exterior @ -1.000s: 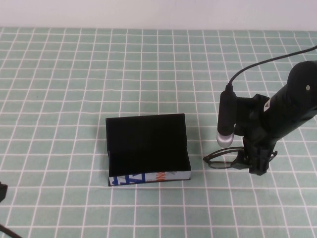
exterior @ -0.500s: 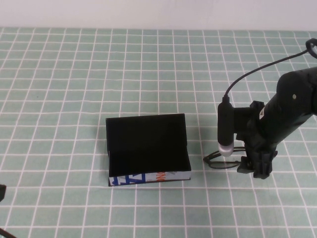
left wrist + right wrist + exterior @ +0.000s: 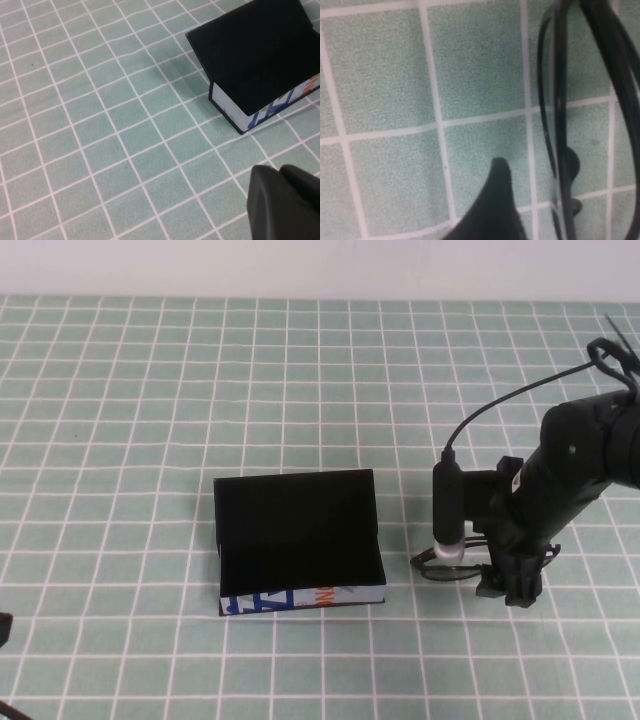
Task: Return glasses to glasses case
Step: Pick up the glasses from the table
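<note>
High view: our right gripper (image 3: 510, 585) sits low over the glasses (image 3: 440, 566) on the counter (image 3: 150, 390), beside the open glasses case (image 3: 298, 540). Its fingers are spread wide open; we should grip the frame, not lenses. Left gripper (image 3: 285, 200) waits apart.

open tablecloth (image 3: 150, 420) all round; only glasses case (image 3: 296, 536) standing mid-table, narrow gap to glasses (image 3: 440, 566) under right gripper (image 3: 508, 585). left gripper (image 3: 285, 200) parked near corner, well apart.
</note>
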Action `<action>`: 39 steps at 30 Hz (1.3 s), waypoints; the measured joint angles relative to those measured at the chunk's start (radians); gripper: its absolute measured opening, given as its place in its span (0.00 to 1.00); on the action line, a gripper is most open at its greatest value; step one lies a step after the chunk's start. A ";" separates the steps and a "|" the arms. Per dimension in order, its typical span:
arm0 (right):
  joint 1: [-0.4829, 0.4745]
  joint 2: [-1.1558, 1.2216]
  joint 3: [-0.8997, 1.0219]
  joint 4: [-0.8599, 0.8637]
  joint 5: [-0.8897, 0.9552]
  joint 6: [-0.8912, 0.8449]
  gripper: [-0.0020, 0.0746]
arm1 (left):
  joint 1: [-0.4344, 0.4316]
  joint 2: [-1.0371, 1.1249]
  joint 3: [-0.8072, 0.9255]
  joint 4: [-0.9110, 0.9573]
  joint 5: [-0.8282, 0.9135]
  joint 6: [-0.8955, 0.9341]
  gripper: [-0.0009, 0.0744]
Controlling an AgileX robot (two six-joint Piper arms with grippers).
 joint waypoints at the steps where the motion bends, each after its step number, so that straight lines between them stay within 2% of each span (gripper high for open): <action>1: 0.000 0.005 0.000 -0.003 -0.005 0.000 0.78 | 0.000 0.000 0.000 0.000 0.000 0.000 0.01; 20: 0.000 0.014 0.000 -0.046 -0.019 0.052 0.44 | 0.000 0.000 0.000 0.002 0.004 0.000 0.01; 39: 0.000 -0.022 0.000 -0.046 -0.017 0.054 0.42 | 0.000 0.000 0.000 0.004 0.002 0.000 0.01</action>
